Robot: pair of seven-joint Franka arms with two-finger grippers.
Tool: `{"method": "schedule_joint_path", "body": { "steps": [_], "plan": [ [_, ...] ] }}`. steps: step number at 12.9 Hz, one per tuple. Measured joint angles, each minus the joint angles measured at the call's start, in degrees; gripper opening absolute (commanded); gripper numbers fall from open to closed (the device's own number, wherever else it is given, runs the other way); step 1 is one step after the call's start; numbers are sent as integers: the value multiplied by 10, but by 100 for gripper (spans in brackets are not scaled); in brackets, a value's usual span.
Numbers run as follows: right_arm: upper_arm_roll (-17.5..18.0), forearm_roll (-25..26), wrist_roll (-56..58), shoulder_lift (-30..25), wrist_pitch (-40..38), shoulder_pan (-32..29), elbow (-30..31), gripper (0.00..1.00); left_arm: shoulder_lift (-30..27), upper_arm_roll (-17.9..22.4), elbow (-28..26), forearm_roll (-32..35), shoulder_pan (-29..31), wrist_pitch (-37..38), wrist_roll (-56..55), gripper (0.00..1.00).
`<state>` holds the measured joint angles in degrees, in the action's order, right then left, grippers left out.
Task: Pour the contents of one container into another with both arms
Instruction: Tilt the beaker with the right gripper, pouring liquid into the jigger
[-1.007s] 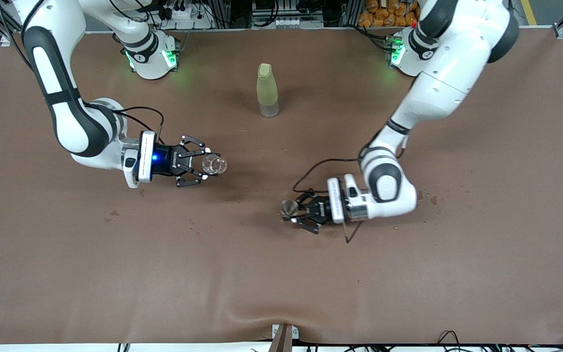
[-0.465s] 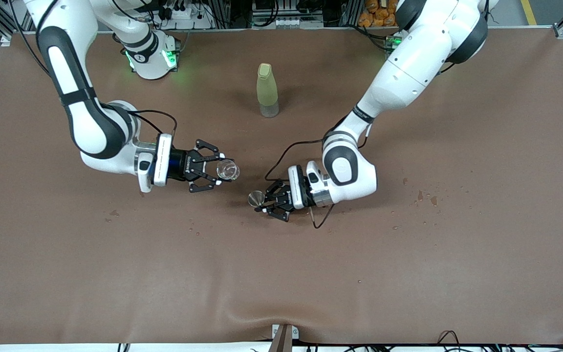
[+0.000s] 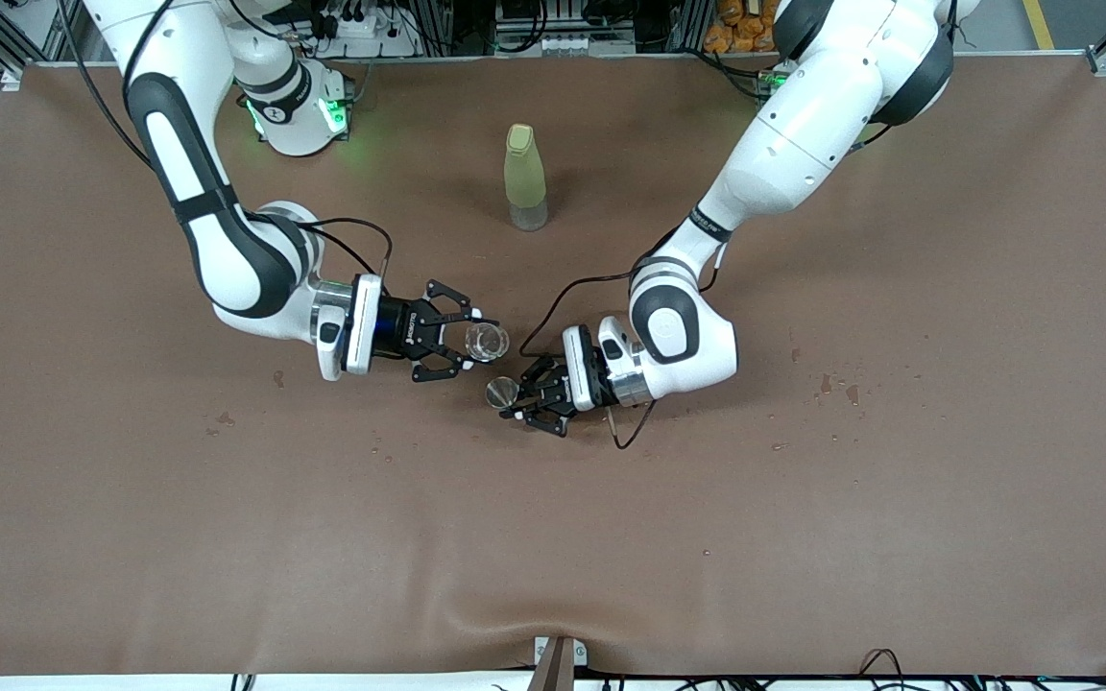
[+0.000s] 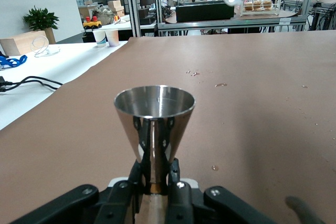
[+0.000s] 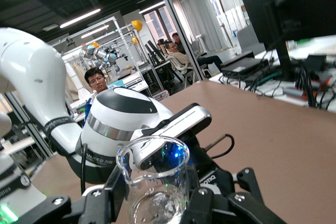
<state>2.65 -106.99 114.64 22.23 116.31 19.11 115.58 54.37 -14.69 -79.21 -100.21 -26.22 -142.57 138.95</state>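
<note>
right hand (image 3: 469, 343) grips a clear glass beaker (image 3: 487, 341) over mid-desk (image 3: 553, 537); left hand (image 3: 518, 395) clamps a steel funnel cup (image 3: 501, 392) just beside it.

Both pincers — beaker (image 3: 487, 341), funnel (image 3: 501, 392) — drew together

A brown table (image 3: 803, 537) bears an upright yellow-green bottle (image 3: 525, 176).

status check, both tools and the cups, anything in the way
Left tool shut on steel cup. Right tool shut on glass beaker. Both aloft, close together. Bottle stands apart, nothing between.
</note>
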Motion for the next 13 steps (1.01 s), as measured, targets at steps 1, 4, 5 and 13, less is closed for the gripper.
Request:
{"method": "schedule_joint_path", "body": {
  "steps": [1,4,5,13],
  "plan": [
    [0,0,-18,2,4,3,-6,11,0,0,0,0,0,0,0,0],
    [0,-1,-38,21,20,8,-33,10,0,0,1,0,0,0,0,0],
    [-1,-3,-47,31,21,8,-38,10,0,0,1,0,0,0,-1,0],
    [-1,-18,-255,53,19,10,-50,10,0,0,5,0,0,0,-2,0]
  ]
}}
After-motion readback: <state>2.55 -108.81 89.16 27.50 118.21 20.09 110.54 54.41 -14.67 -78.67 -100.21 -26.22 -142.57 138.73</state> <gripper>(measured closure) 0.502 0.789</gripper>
